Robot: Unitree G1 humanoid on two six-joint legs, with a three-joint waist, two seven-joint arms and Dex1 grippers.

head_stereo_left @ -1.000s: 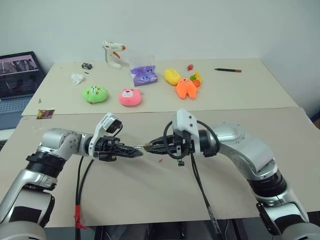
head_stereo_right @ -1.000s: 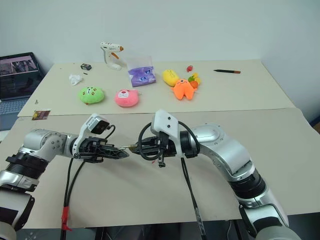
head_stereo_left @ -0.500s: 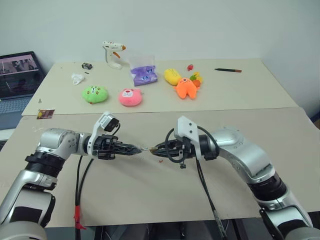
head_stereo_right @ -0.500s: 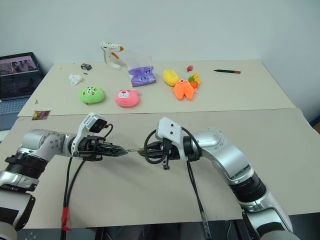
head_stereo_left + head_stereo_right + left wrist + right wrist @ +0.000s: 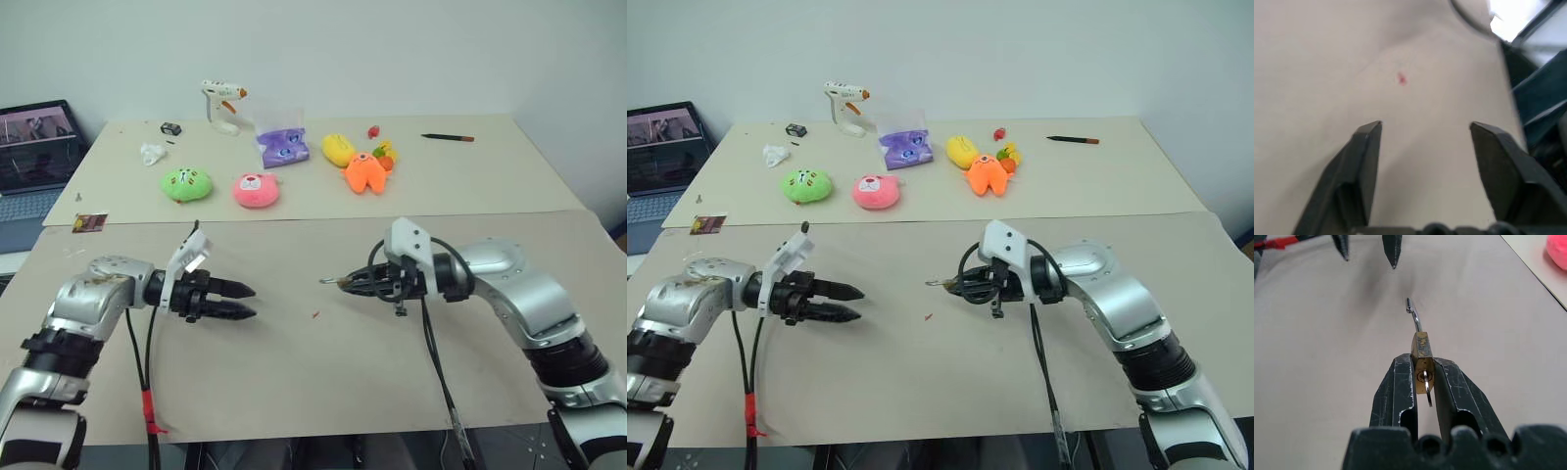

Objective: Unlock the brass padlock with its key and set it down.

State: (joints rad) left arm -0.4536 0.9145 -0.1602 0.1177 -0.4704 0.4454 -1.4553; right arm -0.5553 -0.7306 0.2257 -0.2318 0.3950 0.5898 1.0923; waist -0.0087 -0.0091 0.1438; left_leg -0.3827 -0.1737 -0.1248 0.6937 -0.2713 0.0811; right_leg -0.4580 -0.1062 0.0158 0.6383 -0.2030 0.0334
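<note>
The brass padlock (image 5: 1421, 346) sits pinched between the fingers of my right gripper (image 5: 347, 285), which is shut on its body and held above the near table. Its silver shackle (image 5: 1413, 315) has swung out and points toward my left gripper. The key (image 5: 1426, 383) sticks in the keyhole at the lock's underside. My left gripper (image 5: 253, 303) hovers a short way to the left of the lock. Its jaws are open and nothing is between the fingers (image 5: 1365, 147).
The far table holds a green plush (image 5: 185, 184), a pink plush (image 5: 256, 190), an orange plush (image 5: 364, 172), a yellow plush (image 5: 337, 149), a purple bag (image 5: 282, 147), a glue gun (image 5: 221, 104) and a pen (image 5: 447, 138). A laptop (image 5: 34, 157) stands far left. A red speck (image 5: 314, 314) lies between the grippers.
The two grippers met at the padlock, both shut. Now the left has opened and drawn away to the left, while the right has carried the padlock to the right.
</note>
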